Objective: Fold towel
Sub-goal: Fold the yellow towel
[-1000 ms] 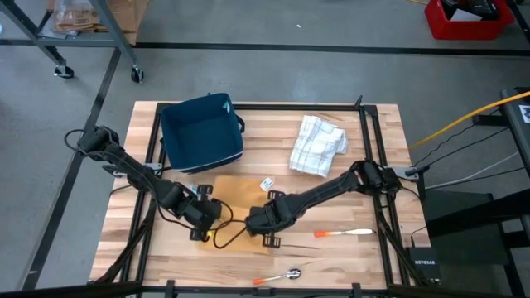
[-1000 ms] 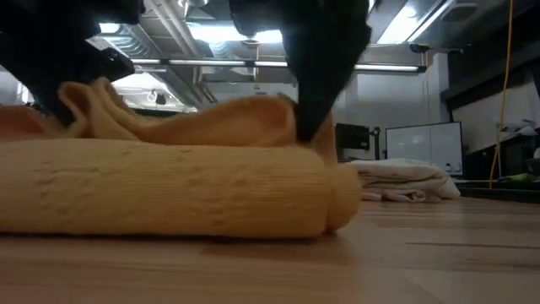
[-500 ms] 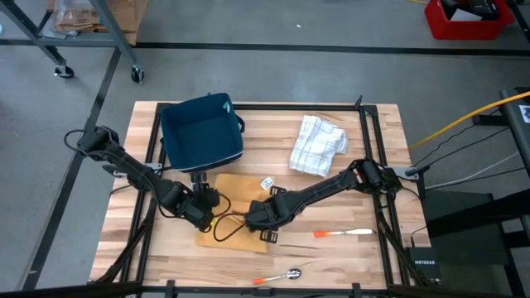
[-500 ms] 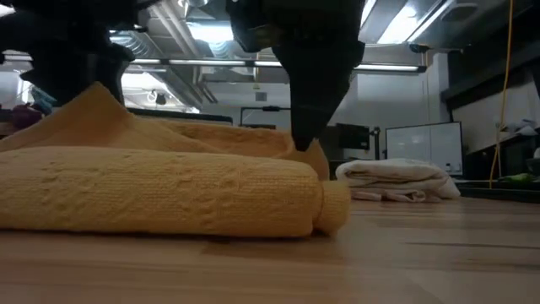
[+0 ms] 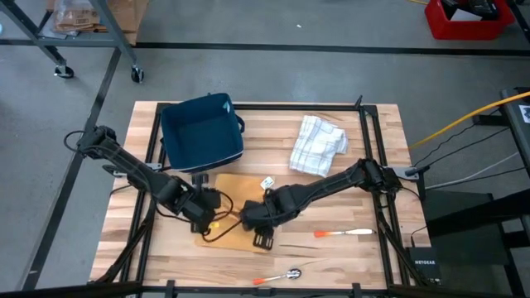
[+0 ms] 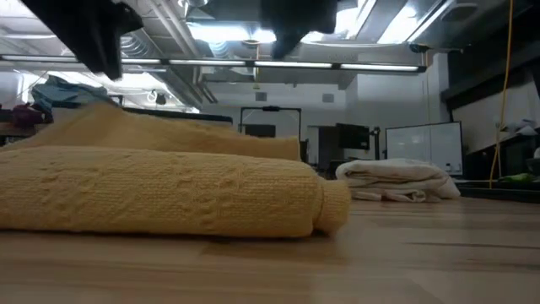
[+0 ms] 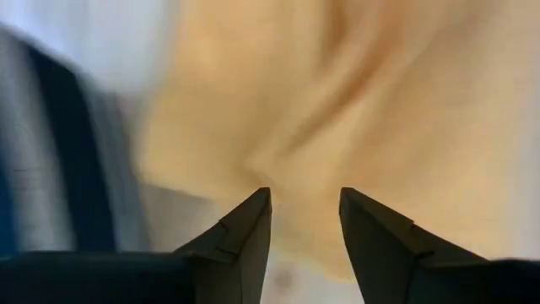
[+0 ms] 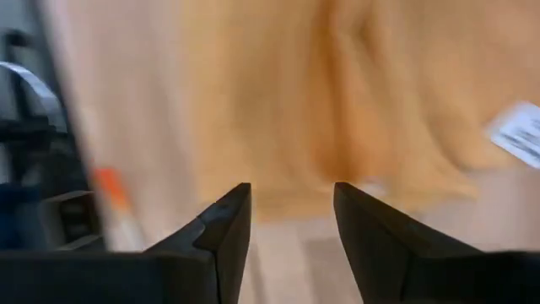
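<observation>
The yellow towel (image 5: pixel 240 207) lies folded on the wooden table (image 5: pixel 348 265), near its middle front. In the low view the towel (image 6: pixel 169 198) rests as a thick stack with a rounded fold on its right end. My left gripper (image 5: pixel 204 222) hovers open over the towel's left edge, and in its wrist view (image 7: pixel 305 211) nothing sits between the fingers. My right gripper (image 5: pixel 259 233) hovers open over the towel's right near corner, also empty in its wrist view (image 8: pixel 291 207). Both grippers hang above the towel in the low view, the left (image 6: pixel 101 42) and the right (image 6: pixel 295 17).
A dark blue bin (image 5: pixel 201 131) stands at the back left. A white checked cloth (image 5: pixel 319 145) lies bunched at the back right. An orange-handled tool (image 5: pixel 344 234) lies right of the towel, another utensil (image 5: pixel 277 276) near the front edge, and a small white tag (image 5: pixel 267 183) by the towel's far side.
Both grippers have opened, let go of the towel's raised upper layer and risen clear of it. The bunched-up layer they held has dropped and now lies loosely on the lower layer.
</observation>
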You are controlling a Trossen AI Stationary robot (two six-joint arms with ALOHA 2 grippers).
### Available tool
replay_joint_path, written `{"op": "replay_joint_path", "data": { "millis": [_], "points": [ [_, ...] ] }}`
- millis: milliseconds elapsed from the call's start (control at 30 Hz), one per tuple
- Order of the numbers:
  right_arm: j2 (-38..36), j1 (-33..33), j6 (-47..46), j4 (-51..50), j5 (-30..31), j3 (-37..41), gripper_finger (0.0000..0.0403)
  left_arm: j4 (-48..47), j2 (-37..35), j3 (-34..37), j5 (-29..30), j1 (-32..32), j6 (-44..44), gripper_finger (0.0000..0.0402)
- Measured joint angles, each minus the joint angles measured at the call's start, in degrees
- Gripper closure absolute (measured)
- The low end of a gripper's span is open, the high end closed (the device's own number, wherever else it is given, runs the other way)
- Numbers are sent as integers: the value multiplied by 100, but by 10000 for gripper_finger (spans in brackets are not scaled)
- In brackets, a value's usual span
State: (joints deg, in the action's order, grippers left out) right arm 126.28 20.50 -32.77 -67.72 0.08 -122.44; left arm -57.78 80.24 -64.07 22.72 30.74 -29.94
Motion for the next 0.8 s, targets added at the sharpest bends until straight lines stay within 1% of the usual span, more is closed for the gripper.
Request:
{"op": "replay_joint_path", "data": {
  "millis": [133, 233, 400, 500, 567, 667, 800],
  "points": [
    [0, 209, 1, 596, -307, 50, 229, 141, -1, -108, -944, 94, -319, 272],
    [0, 358, 2, 1013, -328, 273, 229, 180, 1, -104, -1330, 276, -489, 272],
    [2, 465, 18, 1648, -22, 823, 229, 253, 1, 3, -1366, 662, -530, 272],
    [9, 460, 24, 1913, 31, 1137, 229, 586, 1, 172, -1364, 874, -528, 272],
    [11, 460, 24, 2042, 15, 1284, 229, 914, 1, 336, -1362, 1000, -547, 272],
    [11, 476, 27, 2239, -168, 1418, 229, 1577, 1, 611, -1360, 1181, -535, 272],
    [11, 510, 27, 2455, -194, 1571, 229, 2376, 44, 980, -1326, 1328, -204, 272]
  ]
}}
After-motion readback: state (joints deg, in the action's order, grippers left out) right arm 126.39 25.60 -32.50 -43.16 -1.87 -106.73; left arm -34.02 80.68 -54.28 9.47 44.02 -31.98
